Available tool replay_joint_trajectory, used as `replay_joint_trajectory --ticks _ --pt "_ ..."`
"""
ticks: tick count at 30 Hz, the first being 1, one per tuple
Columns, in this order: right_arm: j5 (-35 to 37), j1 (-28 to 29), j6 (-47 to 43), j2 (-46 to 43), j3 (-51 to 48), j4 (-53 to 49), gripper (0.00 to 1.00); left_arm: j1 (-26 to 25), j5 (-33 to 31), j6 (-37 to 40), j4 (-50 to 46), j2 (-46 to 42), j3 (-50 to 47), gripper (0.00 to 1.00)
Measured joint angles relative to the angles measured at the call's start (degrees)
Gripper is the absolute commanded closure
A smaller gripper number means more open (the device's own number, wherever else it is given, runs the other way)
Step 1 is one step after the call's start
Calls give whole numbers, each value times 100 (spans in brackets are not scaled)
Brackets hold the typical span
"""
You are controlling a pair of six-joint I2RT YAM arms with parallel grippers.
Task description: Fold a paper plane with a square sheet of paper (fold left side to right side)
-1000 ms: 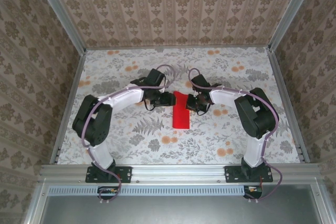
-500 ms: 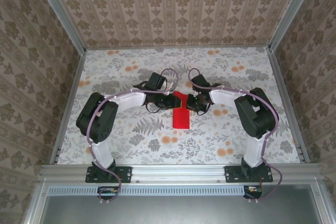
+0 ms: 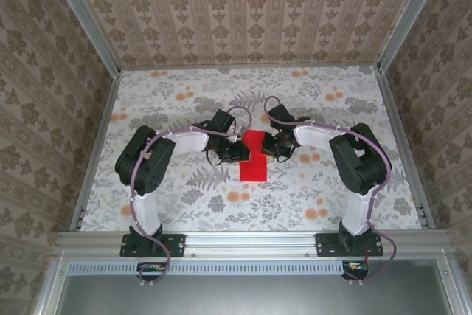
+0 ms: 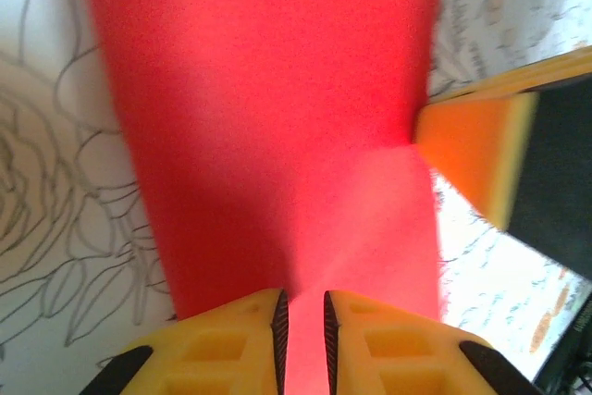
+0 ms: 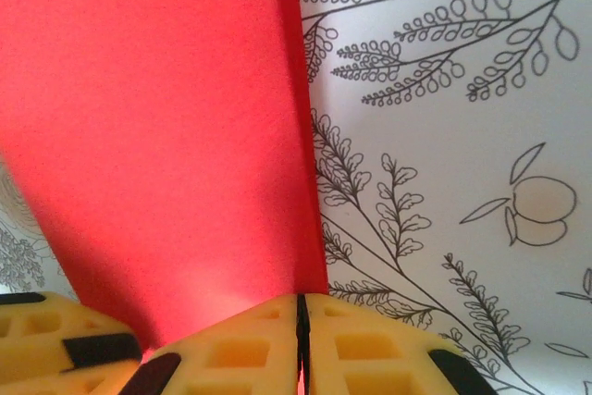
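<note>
Both our left gripper [image 4: 302, 321] and right gripper [image 5: 302, 339] pinch the square sheet of paper [image 4: 259, 90] between their jaws. Pulling unevenly, we could tear it.

You have a surface [image 3: 184, 101] covered in a pale print of grey leaves [image 3: 210, 176] and orange flowers [image 3: 237, 197], beige patterned walls [image 3: 251, 12] closing the left, far and right sides, and a metal rail [image 3: 243, 241] running along the near edge.
</note>
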Motion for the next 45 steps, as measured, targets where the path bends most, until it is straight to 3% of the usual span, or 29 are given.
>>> replay_joint_trajectory --ticks 18,24,31,45 --pt "13 0 -105 46 85 -111 90 398 -63 173 -249 -520 -302 85" --pt "13 2 -107 50 107 -142 90 284 98 164 42 -645 -168 85" --pt "13 0 -105 59 107 -142 90 -9 195 125 369 -173 166 85" --pt "-70 0 -214 44 96 -98 90 -122 -11 125 260 109 83 85"
